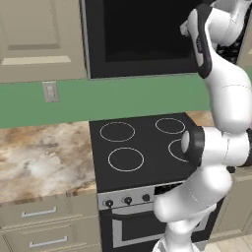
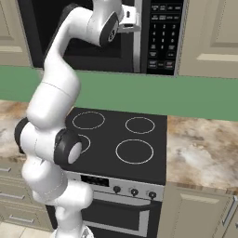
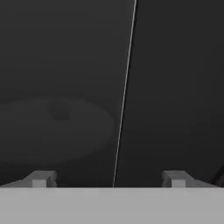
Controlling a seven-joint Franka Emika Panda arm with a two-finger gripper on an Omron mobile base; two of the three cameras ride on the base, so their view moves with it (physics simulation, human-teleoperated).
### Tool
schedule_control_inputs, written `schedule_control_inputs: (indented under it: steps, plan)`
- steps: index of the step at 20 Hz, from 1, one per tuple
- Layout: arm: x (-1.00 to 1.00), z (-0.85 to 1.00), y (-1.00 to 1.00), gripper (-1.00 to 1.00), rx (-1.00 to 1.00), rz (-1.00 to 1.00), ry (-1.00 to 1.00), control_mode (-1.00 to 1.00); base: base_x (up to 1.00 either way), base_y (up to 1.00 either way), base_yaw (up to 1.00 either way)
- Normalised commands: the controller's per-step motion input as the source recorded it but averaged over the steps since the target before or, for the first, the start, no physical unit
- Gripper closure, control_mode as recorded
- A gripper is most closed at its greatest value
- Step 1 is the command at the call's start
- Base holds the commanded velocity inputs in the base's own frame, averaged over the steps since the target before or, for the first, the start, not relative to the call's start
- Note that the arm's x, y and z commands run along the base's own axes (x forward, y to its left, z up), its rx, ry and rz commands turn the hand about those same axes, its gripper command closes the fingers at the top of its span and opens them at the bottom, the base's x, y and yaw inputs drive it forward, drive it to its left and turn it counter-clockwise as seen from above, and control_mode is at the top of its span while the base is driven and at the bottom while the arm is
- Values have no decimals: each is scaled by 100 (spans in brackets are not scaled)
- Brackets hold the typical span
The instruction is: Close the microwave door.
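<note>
Pincer [image 3: 109, 179] open, its two tips spread wide at the bottom of the hand view, holding nothing. Directly ahead of the tips, very close: dark glossy glass of the microwave door [image 3: 175, 87], a thin bright line running top to bottom just right of centre. Ahead and to the left, seen dimly: the round plate [image 3: 52, 129] lying flat inside the microwave [image 2: 158, 37]. In the right base view, hand raised high in front of the appliance, just left of the black keypad [image 2: 162, 35]. In the left base view, wide black front and dark window up beside the raised arm. Well below the pincer: black four-ring stove [image 1: 142, 147], oven door with silver handle [image 1: 133, 231] beneath it. Marbled tabletop [image 1: 44, 157] to either side of the stove, green wall behind, beige cabinet doors [image 1: 39, 34] flanking the microwave.
</note>
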Motion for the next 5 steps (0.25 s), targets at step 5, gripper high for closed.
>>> schedule_control_inputs:
  steps: [5]
  plan:
    - [-47,-21,44,-100,0,8,-16,-100,0,0,0]
